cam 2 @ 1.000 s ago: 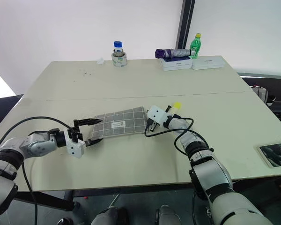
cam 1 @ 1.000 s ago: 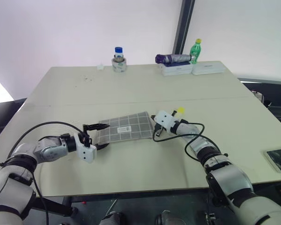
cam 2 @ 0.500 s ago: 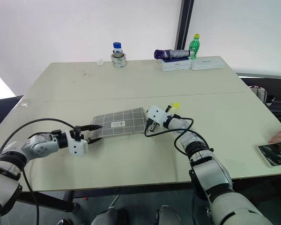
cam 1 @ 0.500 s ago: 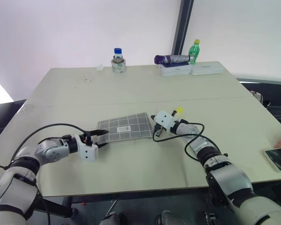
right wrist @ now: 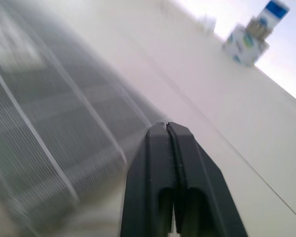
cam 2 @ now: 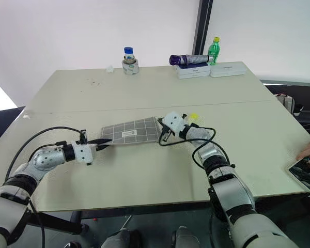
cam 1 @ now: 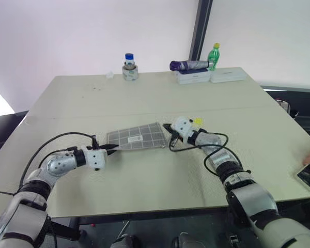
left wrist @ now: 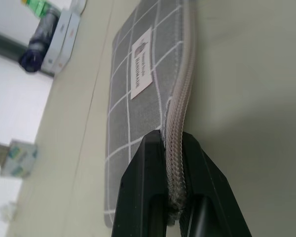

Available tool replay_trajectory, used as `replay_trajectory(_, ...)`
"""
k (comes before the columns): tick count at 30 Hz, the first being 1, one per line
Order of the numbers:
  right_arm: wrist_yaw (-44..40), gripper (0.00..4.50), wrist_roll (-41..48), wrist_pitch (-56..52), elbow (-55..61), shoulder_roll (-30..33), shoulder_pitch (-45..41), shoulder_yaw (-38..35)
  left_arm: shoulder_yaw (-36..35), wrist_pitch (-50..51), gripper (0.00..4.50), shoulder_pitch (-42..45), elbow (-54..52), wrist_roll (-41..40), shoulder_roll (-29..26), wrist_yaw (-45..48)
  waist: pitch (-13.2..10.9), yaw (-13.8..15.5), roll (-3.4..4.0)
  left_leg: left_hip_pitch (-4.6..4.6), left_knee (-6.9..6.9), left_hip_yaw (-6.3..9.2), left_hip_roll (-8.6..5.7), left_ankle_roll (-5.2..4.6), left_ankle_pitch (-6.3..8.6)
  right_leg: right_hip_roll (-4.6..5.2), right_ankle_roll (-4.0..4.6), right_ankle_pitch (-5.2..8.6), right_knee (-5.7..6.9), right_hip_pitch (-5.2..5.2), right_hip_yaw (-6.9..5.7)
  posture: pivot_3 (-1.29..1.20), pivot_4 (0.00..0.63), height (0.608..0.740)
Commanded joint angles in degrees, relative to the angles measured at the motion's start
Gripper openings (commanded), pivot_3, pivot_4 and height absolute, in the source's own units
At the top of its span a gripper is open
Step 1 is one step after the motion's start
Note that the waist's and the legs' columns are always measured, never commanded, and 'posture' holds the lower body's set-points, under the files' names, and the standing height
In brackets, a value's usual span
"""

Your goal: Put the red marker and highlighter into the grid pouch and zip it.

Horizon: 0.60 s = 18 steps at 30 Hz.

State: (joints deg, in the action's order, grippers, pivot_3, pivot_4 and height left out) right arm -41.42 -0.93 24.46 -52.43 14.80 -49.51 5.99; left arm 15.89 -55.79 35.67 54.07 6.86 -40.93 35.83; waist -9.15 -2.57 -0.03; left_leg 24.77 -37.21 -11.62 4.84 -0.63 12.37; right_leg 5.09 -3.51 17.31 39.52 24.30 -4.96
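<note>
A pale table (cam 1: 144, 98) stands before white walls and a dark post (cam 1: 199, 28).

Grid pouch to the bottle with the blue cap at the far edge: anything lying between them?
Nothing lies there. In the left eye view, the table is bare from the grid pouch back to the blue-capped bottle, apart from the seam line running across it.

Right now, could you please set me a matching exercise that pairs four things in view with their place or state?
Things:
1. grid pouch
2. left claw
3. green bottle
4. blue-capped jar

Place or state:
A. clamped shut on a zipper edge
B. far right corner of the table
C. mid-table, between the two arms
D. far side, toward the robot's left

Pairs: 1-C, 2-A, 3-B, 4-D
</note>
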Motion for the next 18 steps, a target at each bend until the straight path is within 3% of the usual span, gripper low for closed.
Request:
replay_trajectory(1, -3.27, 1.85, 5.44, -4.70, 12.24, -0.24, 3.33, -1.72, -4.32, 9.23, 0.00, -4.04, -9.34, -5.73, -0.63, 2.23, -0.01, -0.03, -0.01, 0.01, 0.00, 0.04, 0.02, 0.00, 0.00, -0.01, 0.00, 0.00, 0.00, 0.00, 0.00, 0.00, 0.150, 0.740)
replay_trajectory(6, -4.62, 4.45, 4.64, -12.54, 28.97, 2.96, 11.56, 0.45, -8.57, 23.21, 0.00, -12.56, -28.20, -9.40, -0.96, 2.48, -0.01, 0.11, -0.03, 0.07, -0.01, 0.14, 0.04, 0.00, 0.01, 0.01, -0.01, 0.01, -0.02, 0.00, 0.00, 0.00, 0.150, 0.740)
replay_trajectory(10, -5.80, 4.45, 4.47, -17.06, 35.22, 4.36, 15.81, 2.12, -11.87, 31.35, 0.00, -15.15, -36.64, -9.61, -0.52, 0.60, -0.02, 0.05, -0.07, 0.09, -0.01, 0.23, 0.01, 0.00, 0.02, 0.00, -0.01, 0.01, -0.06, -0.02, -0.01, 0.00, 0.150, 0.740)
replay_trajectory(18, 1.29, 4.45, 3.09, -18.89, 32.27, 1.81, 15.34, 1.58, -15.26, 38.41, 0.00, -17.23, -46.57, -11.78, 0.54, 1.54, -0.03, 0.04, -0.08, 0.09, 0.02, 0.26, 0.00, 0.01, 0.01, -0.04, 0.00, 0.01, -0.06, -0.01, -0.03, 0.00, 0.150, 0.740)
